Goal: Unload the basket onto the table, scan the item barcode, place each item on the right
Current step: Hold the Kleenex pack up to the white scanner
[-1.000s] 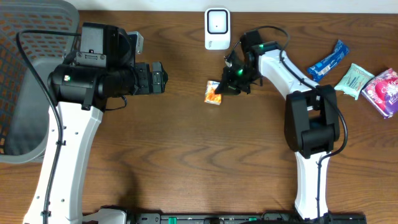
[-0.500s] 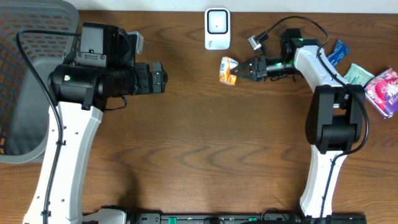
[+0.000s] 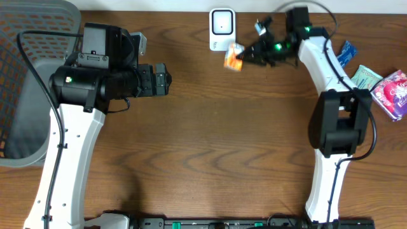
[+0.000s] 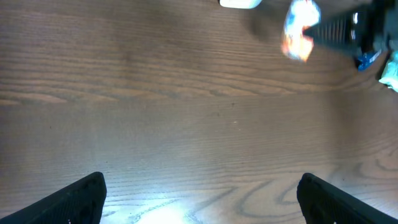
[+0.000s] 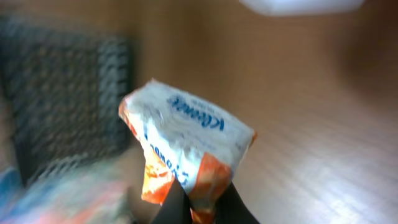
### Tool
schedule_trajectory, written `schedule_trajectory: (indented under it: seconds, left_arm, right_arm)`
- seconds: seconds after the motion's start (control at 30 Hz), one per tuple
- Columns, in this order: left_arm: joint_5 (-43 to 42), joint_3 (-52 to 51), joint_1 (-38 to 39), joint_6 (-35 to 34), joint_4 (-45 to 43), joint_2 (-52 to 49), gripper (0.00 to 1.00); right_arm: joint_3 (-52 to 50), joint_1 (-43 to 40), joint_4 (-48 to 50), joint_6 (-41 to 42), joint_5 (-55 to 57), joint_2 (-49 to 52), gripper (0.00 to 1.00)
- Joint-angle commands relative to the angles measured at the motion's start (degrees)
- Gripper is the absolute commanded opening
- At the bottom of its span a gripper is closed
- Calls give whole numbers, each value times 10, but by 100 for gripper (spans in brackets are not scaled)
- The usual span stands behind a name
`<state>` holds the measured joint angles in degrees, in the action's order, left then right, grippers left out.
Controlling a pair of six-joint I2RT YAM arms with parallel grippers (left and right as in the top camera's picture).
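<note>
Half done, by judgement: tissue packet (image 3: pixel 233 57) is up off worktop (image 3: pixel 210 140), one edge pinched in clamped right gripper (image 3: pixel 245 56), just beside scanner (image 3: pixel 221 28) at its 5 o'clock. Scan left; barcode not visible. Long axis seemingly lies across gripper line, free edge toward 9 o'clock. Left gripper (image 3: pixel 168 79) spread wide, empty, well apart.

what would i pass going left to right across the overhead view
grey mesh basket → left pincer → white box-shaped scanner → orange-and-white tissue pack → blue wrapper → pale green packet → pink packet
</note>
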<state>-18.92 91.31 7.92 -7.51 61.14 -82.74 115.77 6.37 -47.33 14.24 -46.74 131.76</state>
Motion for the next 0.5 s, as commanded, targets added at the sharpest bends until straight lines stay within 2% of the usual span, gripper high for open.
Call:
schedule_trajectory:
  seconds: [0.0,0.13,0.2,0.3,0.33,0.4,0.47]
  left_arm:
    - [5,-1,-1,-1,1,-1,98]
    - [5,-1,-1,-1,1,-1,98]
    - [5,-1,-1,-1,1,-1,98]
    - [5,-1,-1,-1,1,-1,98]
    - [5,-1,-1,-1,1,-1,98]
    - [5,-1,-2,-1,1,-1,98]
    - [5,-1,-1,-1,1,-1,98]
  right_arm:
    - [90,49,30,80,361,-14,1]
    - [107,116,146,-46,666,-12,1]
    - [105,154,229,-175,782,3,1]
    - [105,187,337,-442,823,52,1]
    - [105,192,349,-500,826,64,1]
    - [105,205,367,-561,856,92,1]
    - [105,214,369,-558,864,99,1]
